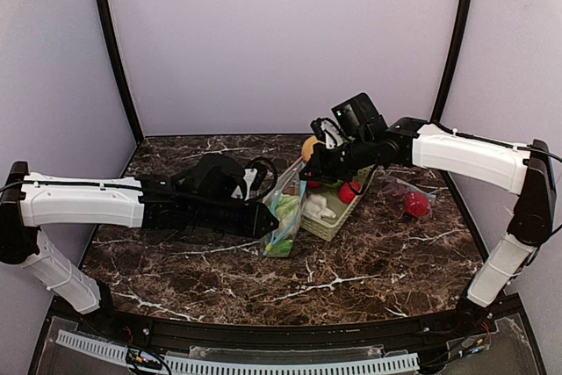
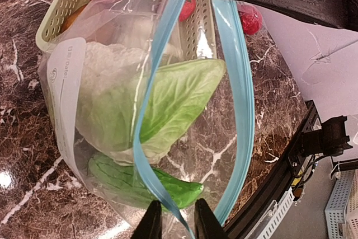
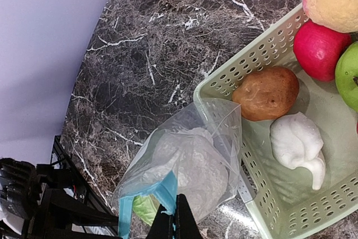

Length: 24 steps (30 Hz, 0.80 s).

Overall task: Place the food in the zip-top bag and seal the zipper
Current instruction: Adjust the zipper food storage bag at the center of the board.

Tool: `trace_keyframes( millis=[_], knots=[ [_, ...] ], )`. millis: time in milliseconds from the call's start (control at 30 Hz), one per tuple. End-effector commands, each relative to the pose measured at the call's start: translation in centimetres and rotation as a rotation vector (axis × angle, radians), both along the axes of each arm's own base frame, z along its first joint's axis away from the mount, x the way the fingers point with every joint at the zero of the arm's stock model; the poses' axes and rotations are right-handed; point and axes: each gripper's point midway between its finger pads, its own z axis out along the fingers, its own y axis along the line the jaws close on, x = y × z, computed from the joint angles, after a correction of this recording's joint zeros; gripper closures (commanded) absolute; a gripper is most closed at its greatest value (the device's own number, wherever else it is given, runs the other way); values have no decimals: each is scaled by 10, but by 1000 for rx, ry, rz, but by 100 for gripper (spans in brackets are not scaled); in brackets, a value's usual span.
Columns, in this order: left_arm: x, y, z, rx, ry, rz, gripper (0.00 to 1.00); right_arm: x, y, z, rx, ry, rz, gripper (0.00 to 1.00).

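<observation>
Bag (image 1: 285, 217) left of basket (image 1: 330, 227), cauliflower (image 2: 106, 82) in bag, potato (image 3: 265, 92) in basket

Both arms reach inward; left gripper (image 2: 177, 212) and right gripper (image 3: 174, 218) clamped.

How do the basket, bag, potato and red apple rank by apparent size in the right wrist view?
1. basket, though partly out of frame
2. bag
3. potato and red apple: about alike, so unranked

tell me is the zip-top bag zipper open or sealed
Open: the zip-top bag has its two blue zipper strips bowed wide apart, leaving the mouth gaping.
</observation>
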Motion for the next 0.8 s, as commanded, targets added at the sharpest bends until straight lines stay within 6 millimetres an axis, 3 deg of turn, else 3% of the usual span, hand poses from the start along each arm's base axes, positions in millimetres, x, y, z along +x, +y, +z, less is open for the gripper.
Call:
trace_keyframes(
  millis=[0,133,433,567,667,767],
  knots=[
    [-5,-7,7,1,1,-16,77,4,-2,5,-9,-53,-16,100],
    [-7,-10,3,15,9,-25,78,4,-2,2,-17,-53,-18,100],
    [-3,0,-14,100,18,10,99,4,-5,4,-29,-66,-29,100],
    [1,6,9,73,-55,14,99,8,-14,11,-72,-103,-51,100],
    [3,19,52,27,-167,18,99,12,-26,32,-90,-164,-88,100],
    [1,28,80,-4,-216,13,99,10,-33,48,-82,-198,-101,100]
  ],
)
